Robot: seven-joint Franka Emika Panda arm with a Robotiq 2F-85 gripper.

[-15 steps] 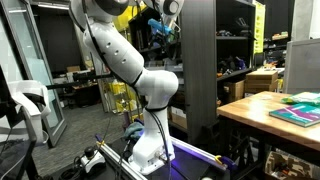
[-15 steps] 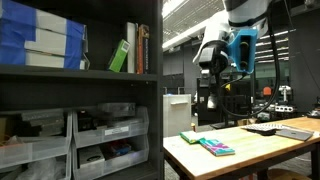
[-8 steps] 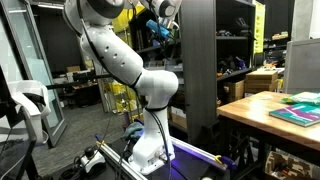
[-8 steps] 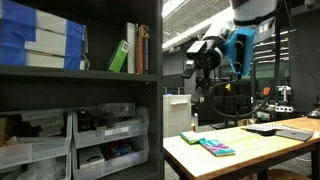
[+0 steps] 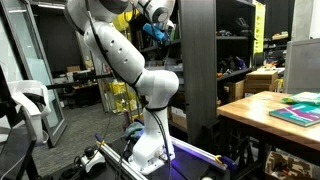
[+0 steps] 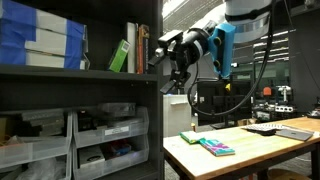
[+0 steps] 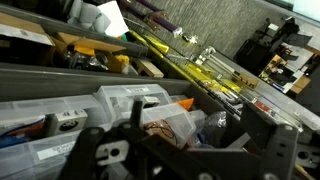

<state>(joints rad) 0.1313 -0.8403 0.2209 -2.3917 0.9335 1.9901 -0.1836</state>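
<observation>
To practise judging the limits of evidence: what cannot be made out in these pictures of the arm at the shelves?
Wrist view: the bins' contents are blurred; the bottom edge cuts off the gripper.
In an exterior view, the books' titles are too small.
In an exterior view, fingertips vanish against the dark shelf unit.

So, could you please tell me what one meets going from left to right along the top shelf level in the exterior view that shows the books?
In order: blue and white boxes → upright books → the open hand → the arm's blue wrist section.
</observation>
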